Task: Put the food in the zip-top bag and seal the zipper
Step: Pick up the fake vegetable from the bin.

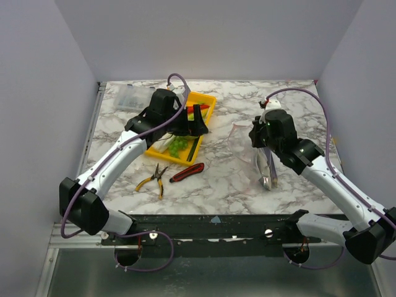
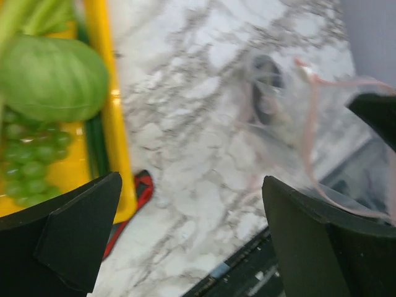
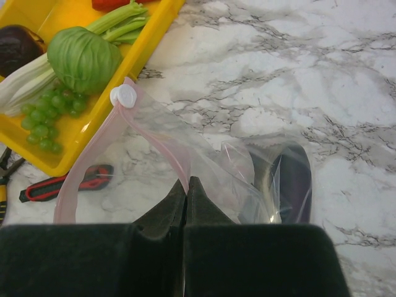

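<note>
The clear zip-top bag (image 3: 235,179) lies on the marble right of the yellow tray (image 3: 154,34). A grey item (image 3: 266,179) and a dark purple one (image 3: 296,182) lie inside it. My right gripper (image 3: 187,180) is shut on the pink zipper strip (image 3: 158,145) and holds the mouth up; the white slider (image 3: 122,96) sits at the strip's far end. In the tray lie the cabbage (image 3: 83,59), grapes (image 3: 43,117), leek (image 3: 25,83) and a dark food (image 3: 18,49). My left gripper (image 2: 192,229) is open and empty above the tray's right edge (image 1: 197,124).
A red-black utility knife (image 1: 187,172) and yellow-handled pliers (image 1: 153,179) lie in front of the tray. A clear hard box (image 1: 131,97) stands at the back left. The table's front edge (image 1: 235,216) runs just before the arm bases.
</note>
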